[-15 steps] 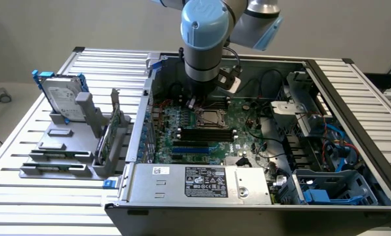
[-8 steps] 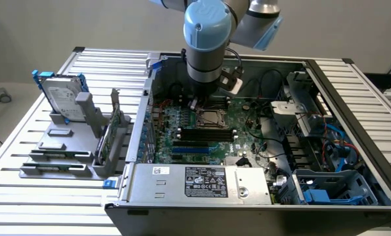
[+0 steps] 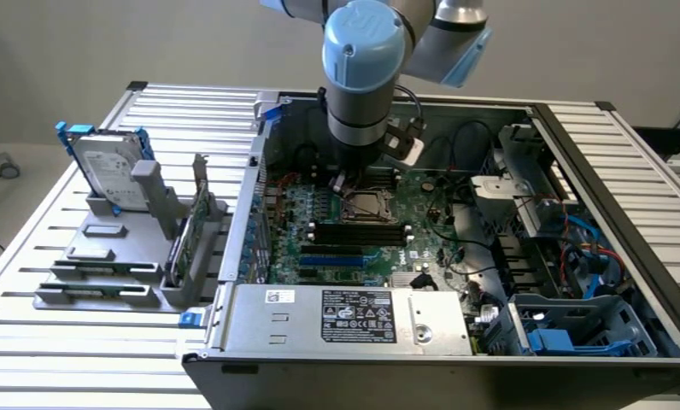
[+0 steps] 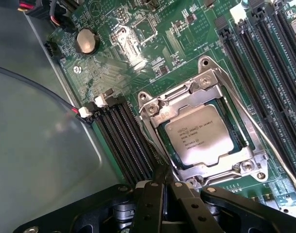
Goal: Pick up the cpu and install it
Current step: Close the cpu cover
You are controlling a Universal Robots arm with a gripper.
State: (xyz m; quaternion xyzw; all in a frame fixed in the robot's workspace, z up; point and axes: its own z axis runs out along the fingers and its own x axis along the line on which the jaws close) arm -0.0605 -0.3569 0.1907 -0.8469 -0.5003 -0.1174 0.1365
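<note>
End effector [image 4: 163, 187] clenched, empty; one cpu [image 4: 201, 136] apparently seated in socket [image 4: 206, 94].

matt silver metal cpu [image 4: 200, 136] lid

Soft, even light is falling from above in the exterior view, washing the wall [image 3: 112, 43] pale and leaving the case [image 3: 613, 256] interior dimmer, with weak shadows. In the wrist view the cpu [image 4: 202, 136] lid is glinting mildly, the socket frame [image 4: 206, 80] is catching highlights, and the near fingers [image 4: 155, 206] are sitting dark and slightly soft.
</note>
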